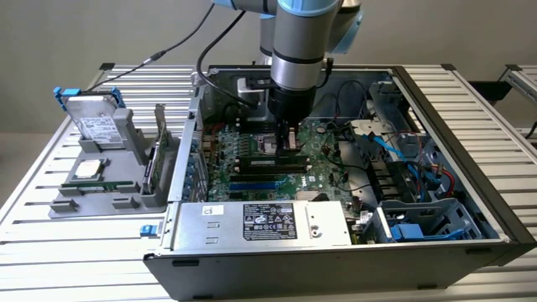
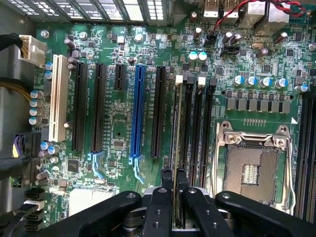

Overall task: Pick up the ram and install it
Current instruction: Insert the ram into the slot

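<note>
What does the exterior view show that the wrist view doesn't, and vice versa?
Exterior view: the whole computer case, its silver power supply, the arm, and a grey holder with a hard drive at the exterior view's left.
Wrist view: close up, the blue slot, the empty processor socket, and the ram edge-on in the claw.
Both: the green motherboard and the claw over the memory slots.
</note>
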`<state>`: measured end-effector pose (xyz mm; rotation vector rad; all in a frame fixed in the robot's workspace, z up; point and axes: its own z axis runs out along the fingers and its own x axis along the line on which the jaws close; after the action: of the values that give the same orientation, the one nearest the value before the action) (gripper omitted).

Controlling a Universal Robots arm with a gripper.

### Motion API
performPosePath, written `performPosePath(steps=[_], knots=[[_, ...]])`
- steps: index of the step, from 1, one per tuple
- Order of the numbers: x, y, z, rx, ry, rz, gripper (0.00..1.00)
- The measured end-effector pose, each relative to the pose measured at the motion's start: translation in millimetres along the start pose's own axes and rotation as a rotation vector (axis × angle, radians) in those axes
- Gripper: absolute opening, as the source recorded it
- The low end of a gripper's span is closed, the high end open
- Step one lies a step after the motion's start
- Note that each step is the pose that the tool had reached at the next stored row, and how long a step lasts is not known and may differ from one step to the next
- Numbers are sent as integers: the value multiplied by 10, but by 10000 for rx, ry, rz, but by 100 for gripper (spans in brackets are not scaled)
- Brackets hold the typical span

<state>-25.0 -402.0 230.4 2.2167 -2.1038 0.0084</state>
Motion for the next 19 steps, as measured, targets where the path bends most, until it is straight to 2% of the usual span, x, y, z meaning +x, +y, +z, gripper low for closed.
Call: performPosePath(steps=[19], knots=[[-8,1,55,-1,11,20,13]])
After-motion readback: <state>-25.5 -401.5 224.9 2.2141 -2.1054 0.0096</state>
